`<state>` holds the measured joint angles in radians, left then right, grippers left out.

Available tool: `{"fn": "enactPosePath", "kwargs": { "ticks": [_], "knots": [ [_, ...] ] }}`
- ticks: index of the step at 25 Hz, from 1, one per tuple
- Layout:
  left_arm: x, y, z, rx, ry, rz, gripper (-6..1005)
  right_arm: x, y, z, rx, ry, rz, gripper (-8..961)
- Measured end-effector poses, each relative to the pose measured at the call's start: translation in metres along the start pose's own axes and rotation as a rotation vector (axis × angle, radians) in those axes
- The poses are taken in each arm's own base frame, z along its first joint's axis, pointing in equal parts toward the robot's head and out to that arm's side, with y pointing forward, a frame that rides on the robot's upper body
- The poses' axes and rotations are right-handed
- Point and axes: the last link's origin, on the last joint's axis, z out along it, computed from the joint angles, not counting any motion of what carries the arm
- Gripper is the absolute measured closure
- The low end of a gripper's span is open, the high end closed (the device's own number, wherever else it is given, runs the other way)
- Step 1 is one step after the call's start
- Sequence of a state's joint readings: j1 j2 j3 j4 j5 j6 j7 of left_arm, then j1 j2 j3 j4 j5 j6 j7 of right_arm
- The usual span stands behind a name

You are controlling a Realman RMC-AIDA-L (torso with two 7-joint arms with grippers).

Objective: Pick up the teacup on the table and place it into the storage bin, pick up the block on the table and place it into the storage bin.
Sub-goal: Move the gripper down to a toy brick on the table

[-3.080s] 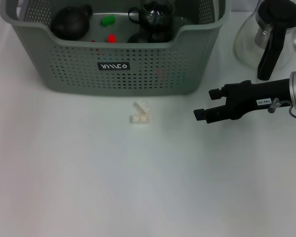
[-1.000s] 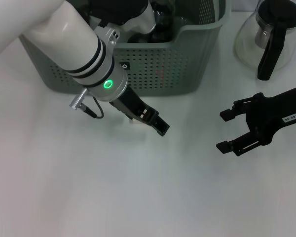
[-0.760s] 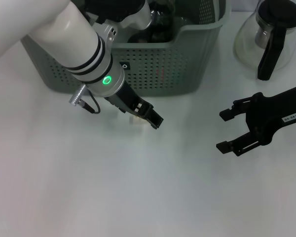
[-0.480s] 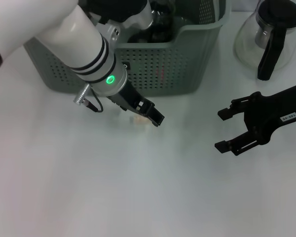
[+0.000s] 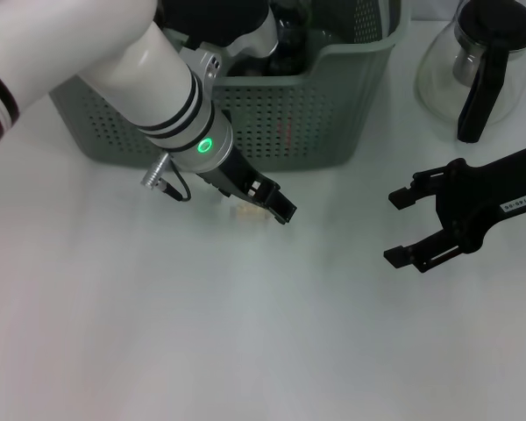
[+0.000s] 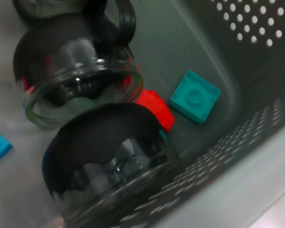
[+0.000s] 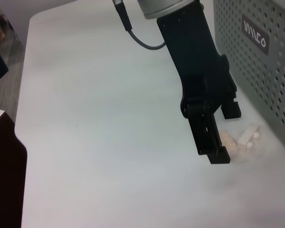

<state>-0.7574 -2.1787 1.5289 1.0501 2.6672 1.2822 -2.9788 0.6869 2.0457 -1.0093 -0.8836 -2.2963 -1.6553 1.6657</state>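
Your left end effector (image 5: 267,203) is down at the white bench (image 5: 245,333), just in front of the storage bin (image 5: 333,114). Its fingers are parted and straddle the cream block (image 7: 242,140), which lies on the bench close to the bin's front wall; whether the pads touch it cannot be told. Your right end effector (image 5: 403,226) hovers well apart to the right, fingers wide open and holding nothing. Inside the bin you see two dark glass teacups (image 6: 80,76), a red block (image 6: 154,108) and a teal block (image 6: 195,96). A glass coffee pot (image 5: 473,66) stands behind the right arm.
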Motion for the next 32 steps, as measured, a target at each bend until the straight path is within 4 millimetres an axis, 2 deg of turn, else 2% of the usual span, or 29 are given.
{"fn": "enactPosePath", "kwargs": {
  "ticks": [32],
  "knots": [
    [-0.002, 0.002, 0.013, 0.043, -0.012, 0.055, 71, -0.001, -0.004, -0.001, 0.026, -0.007, 0.004, 12]
  ]
}}
